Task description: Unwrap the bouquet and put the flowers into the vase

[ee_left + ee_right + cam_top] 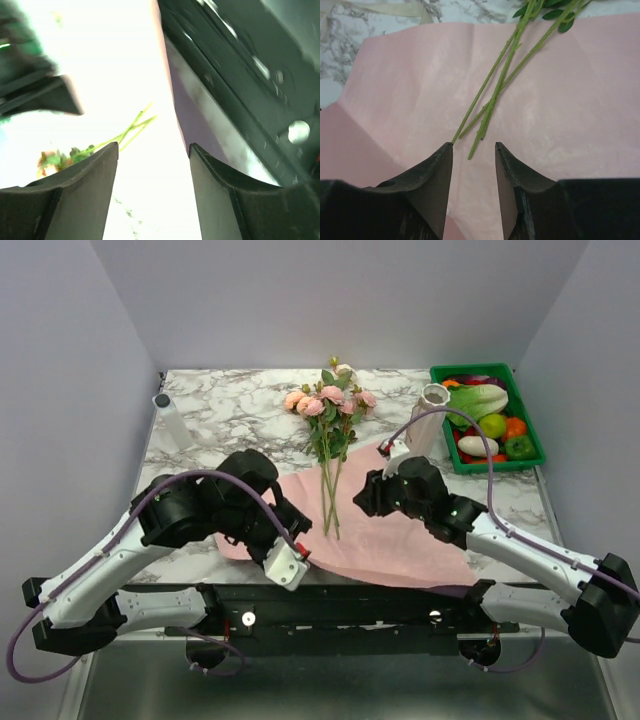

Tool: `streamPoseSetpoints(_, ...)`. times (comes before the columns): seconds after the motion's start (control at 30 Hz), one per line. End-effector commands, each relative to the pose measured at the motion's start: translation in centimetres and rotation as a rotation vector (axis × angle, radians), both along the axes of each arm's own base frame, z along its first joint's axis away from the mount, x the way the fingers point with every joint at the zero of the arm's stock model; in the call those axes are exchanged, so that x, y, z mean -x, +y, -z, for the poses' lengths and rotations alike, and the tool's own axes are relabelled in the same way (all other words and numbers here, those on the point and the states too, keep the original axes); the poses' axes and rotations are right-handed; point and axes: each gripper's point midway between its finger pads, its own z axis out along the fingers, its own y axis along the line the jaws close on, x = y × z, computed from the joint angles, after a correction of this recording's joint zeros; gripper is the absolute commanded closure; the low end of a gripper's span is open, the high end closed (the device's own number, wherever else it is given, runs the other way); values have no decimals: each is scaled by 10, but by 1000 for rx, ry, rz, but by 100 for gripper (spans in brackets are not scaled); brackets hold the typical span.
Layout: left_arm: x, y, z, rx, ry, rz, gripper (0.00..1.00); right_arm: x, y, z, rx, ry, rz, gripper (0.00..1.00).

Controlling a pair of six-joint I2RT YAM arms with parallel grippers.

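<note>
The bouquet is unwrapped: its pink paper sheet lies open on the table, its near part still raised, and the flowers lie across its far edge. Their thin green stems run back over the sheet. The whitish vase stands beyond the sheet's right corner. My right gripper hovers well above the paper, open, with the stem ends just ahead of its tips. My left gripper is open and empty high over the sheet's near edge; the stems lie well beyond it.
A green tray of plastic vegetables sits at the back right, beside the vase. A small clear tube stands at the back left. A cream ribbon lies on the marble beyond the paper. The right arm's cable loops past the vase.
</note>
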Motion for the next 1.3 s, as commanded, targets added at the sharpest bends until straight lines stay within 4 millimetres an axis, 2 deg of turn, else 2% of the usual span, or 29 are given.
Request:
streamPoseSetpoints(0.0, -10, -29, -69, 196, 165, -201, 30, 19, 8, -7, -49, -26, 5, 52)
streamPoseSetpoints(0.03, -13, -31, -76, 213, 193, -230, 29, 26, 8, 2, -38, -10, -1, 52)
streamPoseSetpoints(0.13, -33, -37, -100, 289, 262, -335, 29, 41, 9, 10, -39, 26, 14, 51)
streamPoseSetpoints(0.17, -46, -39, -106, 314, 334, -433, 28, 47, 12, 13, -35, 28, 10, 51)
streamPoseSetpoints(0.2, -75, -35, -125, 396, 334, -529, 29, 60, 20, 15, -14, 12, -4, 51)
streamPoseSetpoints(0.23, -88, -32, -132, 422, 366, -579, 29, 67, 23, 19, 4, 9, -11, 51)
streamPoseSetpoints(0.27, -101, -35, -130, 419, 425, -615, 27, 72, 25, 24, 18, 17, -18, 51)
streamPoseSetpoints(0.3, -117, -27, -139, 452, 467, -706, 26, 79, 28, 29, 23, 35, -30, 51)
streamPoseSetpoints(0.4, -148, -25, -126, 415, 585, -865, 17, 93, 31, 38, 20, 57, -52, 51)
streamPoseSetpoints(0.43, -157, -21, -121, 406, 604, -913, 15, 99, 30, 34, 6, 50, -56, 51)
streamPoseSetpoints(0.47, -170, -21, -108, 375, 629, -965, 12, 103, 29, 33, -3, 49, -57, 51)
streamPoseSetpoints(0.53, -180, -19, -88, 325, 677, -1034, 6, 115, 23, 38, 9, 63, -45, 51)
streamPoseSetpoints(0.57, -185, -20, -77, 301, 690, -1052, 1, 118, 20, 32, -9, 61, -39, 51)
streamPoseSetpoints(0.6, -189, -20, -60, 267, 701, -1078, 1, 123, 15, 35, 4, 66, -32, 51)
streamPoseSetpoints(0.73, -202, -16, -22, 205, 715, -1161, 1, 126, 1, 37, 31, 60, 4, 51)
streamPoseSetpoints(0.83, -212, -10, 2, 122, 716, -1251, 1, 106, -8, 21, 60, -46, 75, 46)
streamPoseSetpoints(0.87, -217, -9, 13, 86, 720, -1276, 1, 98, -5, 2, 49, -88, 92, 45)
streamPoseSetpoints(0.93, -219, -4, 22, 44, 722, -1305, 1, 70, -10, -8, 100, -131, 141, 44)
streamPoseSetpoints(0.97, -222, -1, 27, 31, 711, -1319, 1, 55, -8, -21, 79, -131, 165, 44)
streamPoseSetpoints(1.0, -224, 0, 34, 21, 699, -1323, 1, 30, -15, -23, 61, -102, 196, 45)
streamPoseSetpoints(1.03, -224, 2, 39, 13, 687, -1324, 1, 15, -15, -9, 90, -61, 203, 45)
streamPoseSetpoints(1.07, -225, 6, 41, 14, 661, -1332, 1, 1, -16, -8, 84, -37, 219, 46)
streamPoseSetpoints(1.1, -227, 9, 52, 11, 646, -1342, 1, -25, -20, -20, 74, -48, 249, 46)
streamPoseSetpoints(1.13, -228, 11, 58, 8, 625, -1343, 1, -37, -11, -5, 112, -9, 223, 46)
streamPoseSetpoints(1.17, -227, 16, 57, 21, 596, -1347, 1, -48, -7, -3, 128, 0, 218, 47)
streamPoseSetpoints(1.2, -226, 19, 69, 12, 585, -1348, 1, -67, -1, -20, 113, -25, 219, 48)
streamPoseSetpoints(1.23, -225, 22, 73, 3, 568, -1348, 1, -74, 6, -18, 108, -2, 198, 48)
streamPoseSetpoints(1.27, -224, 26, 76, -2, 557, -1357, 1, -84, 13, 11, 154, 66, 188, 49)
